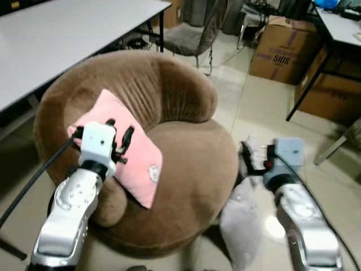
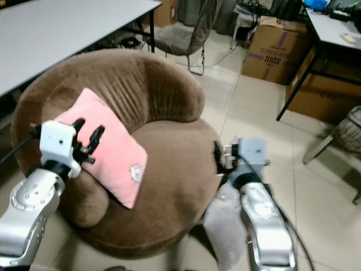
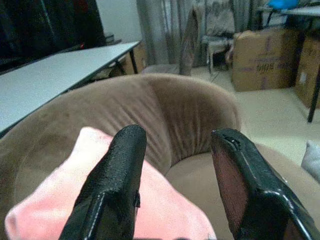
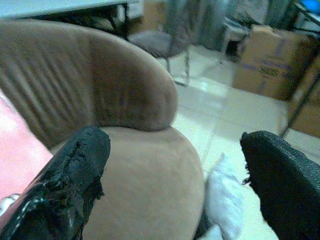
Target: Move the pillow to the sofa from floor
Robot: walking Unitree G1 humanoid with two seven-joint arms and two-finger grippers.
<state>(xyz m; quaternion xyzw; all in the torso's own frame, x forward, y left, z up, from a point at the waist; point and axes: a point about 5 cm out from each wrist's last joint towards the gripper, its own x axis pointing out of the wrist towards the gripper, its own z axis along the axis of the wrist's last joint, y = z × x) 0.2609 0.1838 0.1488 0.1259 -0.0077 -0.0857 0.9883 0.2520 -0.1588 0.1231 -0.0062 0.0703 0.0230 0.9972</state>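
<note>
Pillow, pink [image 1: 127, 149]: it lies on the brown sofa [image 1: 186, 169], propped against the inner side of the armrest, with its long axis running from the backrest down toward the seat front. A second, pale grey pillow [image 1: 242, 220] stands on the tiled floor [image 1: 254, 101], leaning against the sofa's outer side.

Left pincer [image 1: 119, 140]: positioned directly over the upper end of the pink pillow. Its fingers stand well apart and grip nothing; the wrist view shows the pillow just below and between them.

Right pincer [image 4: 175, 170]: hangs just beside the sofa edge, directly above the grey pillow. Its fingers are spread wide and hold nothing. The grey pillow lies below and slightly ahead of this pincer, its long axis roughly upright. The right arm is clearly the nearer one to it.

Judgement: if the grey pillow is the next item, the right pincer must descend onto its top edge.

Surroundings: a white counter [image 1: 67, 34] stands behind the sofa; a chair [image 1: 194, 34] and cardboard boxes [image 1: 282, 51] stand farther back.
</note>
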